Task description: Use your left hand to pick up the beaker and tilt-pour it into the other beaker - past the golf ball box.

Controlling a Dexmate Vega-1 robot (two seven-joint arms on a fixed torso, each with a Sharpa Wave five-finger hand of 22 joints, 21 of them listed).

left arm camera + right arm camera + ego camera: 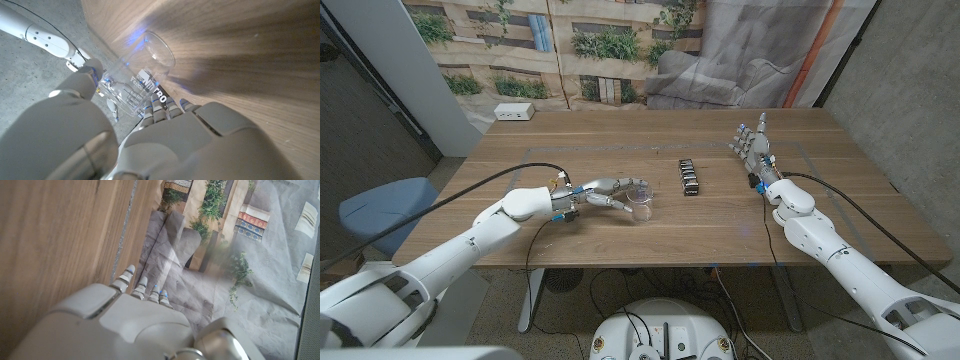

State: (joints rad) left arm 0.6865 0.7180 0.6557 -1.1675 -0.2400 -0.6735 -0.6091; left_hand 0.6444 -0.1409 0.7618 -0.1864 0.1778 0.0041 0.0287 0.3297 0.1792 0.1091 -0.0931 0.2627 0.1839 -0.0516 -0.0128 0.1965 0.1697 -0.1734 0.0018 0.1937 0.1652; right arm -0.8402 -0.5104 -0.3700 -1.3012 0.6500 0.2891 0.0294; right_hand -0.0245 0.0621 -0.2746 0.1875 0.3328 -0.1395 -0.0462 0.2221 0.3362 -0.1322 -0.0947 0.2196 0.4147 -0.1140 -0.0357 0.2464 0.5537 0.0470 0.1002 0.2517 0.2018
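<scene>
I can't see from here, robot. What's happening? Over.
Left hand open around beaker. Right hand open, idle. Golf ball box ahead.

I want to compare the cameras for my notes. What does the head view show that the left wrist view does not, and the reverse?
Head view alone: the dark box in the middle of the table, and a white box at the far left edge. Left wrist view alone: the printed markings on the beaker up close. Both share the left hand open around the clear beaker over the wooden table.
</scene>
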